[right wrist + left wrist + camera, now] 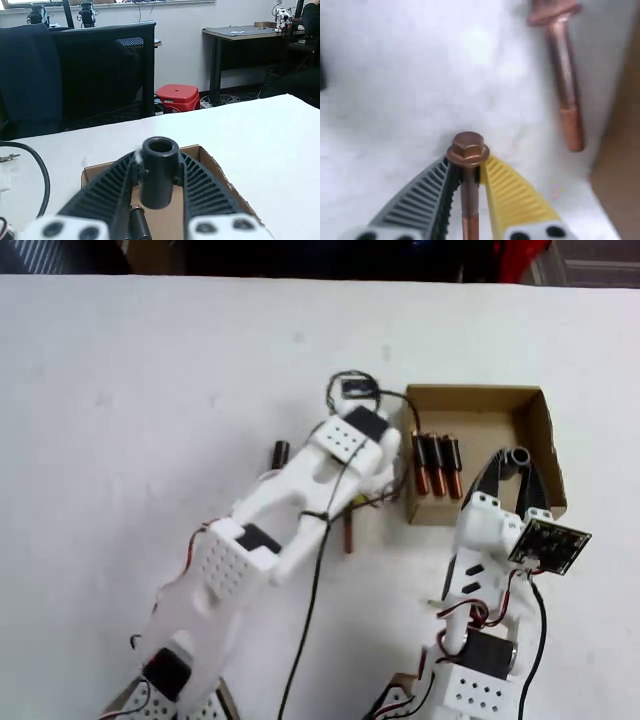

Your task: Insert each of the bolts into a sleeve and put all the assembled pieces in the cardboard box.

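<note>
Left gripper (468, 167): fingers clamped on copper bolt (468, 150), low over table (150, 360). Second bolt (348, 533) lies on table beside cardboard box (475, 392). Right gripper (159, 162): fingers clamped on black sleeve (159, 185) over box's right side. Three assembled pieces (437, 465) along box's left wall.

White tabletop (150, 390) with faint smudges, black mesh-backed office chair (107, 65) beyond its far edge, dark blue chair back (25, 75) next to it, low red stool (177, 96) on the floor by a white wall (180, 45), black-legged desk (240, 33) near the stool, loose cables (212, 103) under the desk
</note>
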Tool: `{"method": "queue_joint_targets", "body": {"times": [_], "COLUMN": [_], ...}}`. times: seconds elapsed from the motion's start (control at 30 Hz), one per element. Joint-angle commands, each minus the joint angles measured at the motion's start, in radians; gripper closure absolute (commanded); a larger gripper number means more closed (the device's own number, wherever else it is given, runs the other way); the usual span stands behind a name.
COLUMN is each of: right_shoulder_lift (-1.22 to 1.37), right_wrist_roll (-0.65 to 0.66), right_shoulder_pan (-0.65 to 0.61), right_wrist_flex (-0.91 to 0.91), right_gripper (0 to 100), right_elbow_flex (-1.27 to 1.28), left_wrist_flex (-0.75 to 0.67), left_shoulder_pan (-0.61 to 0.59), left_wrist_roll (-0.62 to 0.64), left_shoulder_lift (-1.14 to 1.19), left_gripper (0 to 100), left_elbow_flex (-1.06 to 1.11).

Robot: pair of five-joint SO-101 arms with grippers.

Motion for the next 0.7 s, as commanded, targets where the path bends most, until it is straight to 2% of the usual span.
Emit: {"method": "queue_joint_targets", "body": {"times": [0.0,0.1,0.2,0.4,0.67], "right_shoulder_lift": [-0.005,-0.005,-0.005,-0.005,-0.005], "right_wrist_roll": [-0.008,-0.008,-0.002,0.0,0.0], "right_shoulder_pan": [0.001,-0.021,-0.079,-0.14,-0.236], "right_wrist_flex": [0.005,0.005,0.007,0.007,0.007], "right_gripper": [97.5,97.5,97.5,97.5,97.5], "right_elbow_flex": [0.009,0.009,0.009,0.009,0.009], "left_wrist_flex": [0.115,0.219,0.218,0.216,0.212], "left_shoulder_pan": [-0.041,-0.051,-0.091,-0.191,-0.341], "left_wrist_roll": [-0.138,-0.31,-0.427,-0.453,-0.654], "left_shoulder_lift": [-0.094,-0.117,-0.154,-0.243,-0.401], "left_gripper": [98,98,98,98,98], "left_elbow_flex": [-0.075,-0.092,-0.026,0.049,0.27]}}
